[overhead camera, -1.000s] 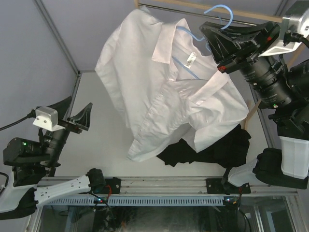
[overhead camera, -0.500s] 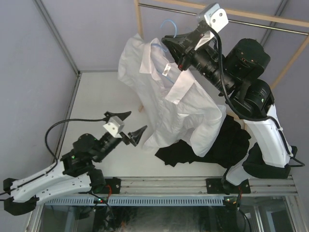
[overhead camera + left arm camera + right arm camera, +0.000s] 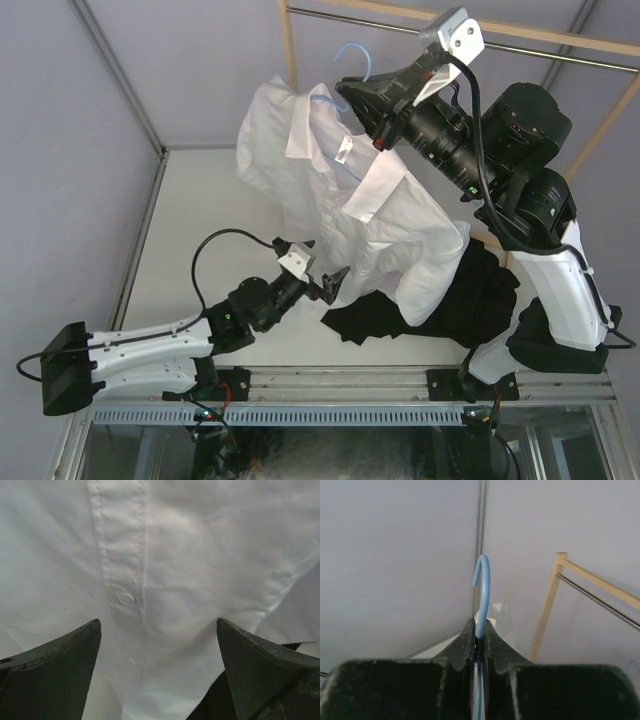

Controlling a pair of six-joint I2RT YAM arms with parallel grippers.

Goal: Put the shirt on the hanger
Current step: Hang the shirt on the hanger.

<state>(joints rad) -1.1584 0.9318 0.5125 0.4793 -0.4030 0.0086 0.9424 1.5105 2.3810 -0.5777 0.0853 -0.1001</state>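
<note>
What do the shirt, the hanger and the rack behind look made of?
Shirt: thin woven cloth, matte white; stitched placket and soft creases show. Hanger: smooth light-blue rod, probably plastic or coated wire. Rack: pale bare wood post, grey rail likely metal.

We take this for a robotics lab test cell, not a home: plain grey panel walls (image 3: 70,200) in metal framing enclose a white table (image 3: 200,220), an aluminium rail (image 3: 340,380) at its near edge carries the left arm (image 3: 140,345) and right arm (image 3: 560,270), a black cable (image 3: 205,255) loops free, and a bare wooden clothes rack (image 3: 289,45) stands behind
</note>
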